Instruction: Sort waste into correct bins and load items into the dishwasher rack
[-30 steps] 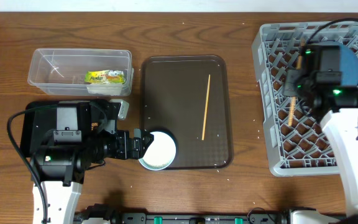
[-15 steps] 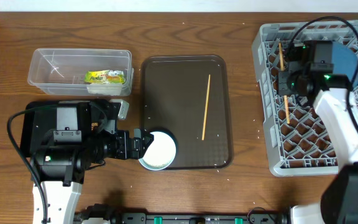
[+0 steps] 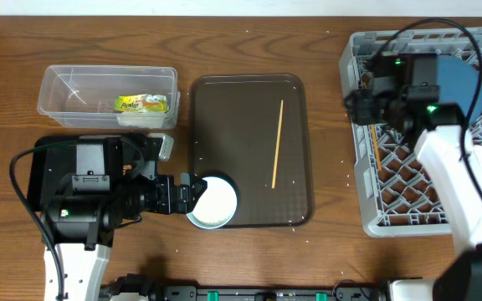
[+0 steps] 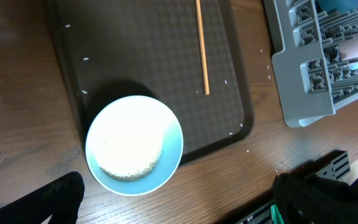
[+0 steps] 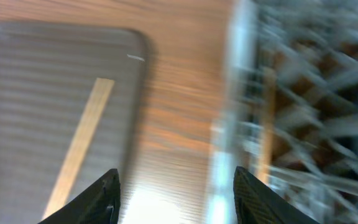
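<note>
Near edge of the wooden worktop (image 3: 333,259): left claw (image 3: 192,199) spread wide, gripping nothing. Its dark fingers (image 4: 51,199) sit at either lower corner of the wrist view, with the round white bowl (image 3: 216,201) just ahead between them. The bowl sits on the near left corner of the large dark brown rectangular serving tray (image 3: 233,117). A few loose white rice grains (image 4: 230,132) dot tray and worktop. One thin wooden chopstick (image 3: 278,144) lies lengthwise on the tray's right half, clear of the bowl.

Under the left arm, mostly hidden, a shallow black rectangular tray (image 3: 33,171). Beyond it, a clear plastic rectangular tub (image 3: 65,92) holds a green-yellow printed wrapper (image 3: 145,104) with something white beneath.

Right side: large square grey plastic lattice rack (image 3: 408,219). Inside, near its left wall, lies a second wooden chopstick (image 3: 376,155). Farther back, right claw (image 3: 356,104) hovers over that wall. Its wrist view is blurred, fingertips (image 5: 104,193) apart, nothing between them. A round dark-blue plate (image 3: 463,79) sits in the rack's far part.
</note>
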Motion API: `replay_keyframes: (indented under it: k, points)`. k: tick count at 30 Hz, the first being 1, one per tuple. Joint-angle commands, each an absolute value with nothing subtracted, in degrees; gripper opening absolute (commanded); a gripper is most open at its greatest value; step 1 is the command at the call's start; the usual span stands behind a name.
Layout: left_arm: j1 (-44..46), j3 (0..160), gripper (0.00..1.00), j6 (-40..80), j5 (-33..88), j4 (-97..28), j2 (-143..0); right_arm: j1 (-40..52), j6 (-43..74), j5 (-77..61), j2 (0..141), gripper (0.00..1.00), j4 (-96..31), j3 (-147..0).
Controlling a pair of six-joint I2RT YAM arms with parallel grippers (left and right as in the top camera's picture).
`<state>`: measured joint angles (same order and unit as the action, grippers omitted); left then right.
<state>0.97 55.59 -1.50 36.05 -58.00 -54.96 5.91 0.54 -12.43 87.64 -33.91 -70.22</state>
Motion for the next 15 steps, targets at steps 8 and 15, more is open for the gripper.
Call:
replay_keyframes:
  k: [8, 15]
  points:
    - [1.1, 55.6, 0.98, -1.8, 36.8, -57.8, -54.6, 28.1, 23.7, -0.8, 93.9, 0.5, -34.7, -70.4]
    - [1.1, 55.6, 0.98, -1.8, 36.8, -57.8, -54.6, 32.7, 34.5, 4.9, 108.2, 0.36, -32.9, -70.4]
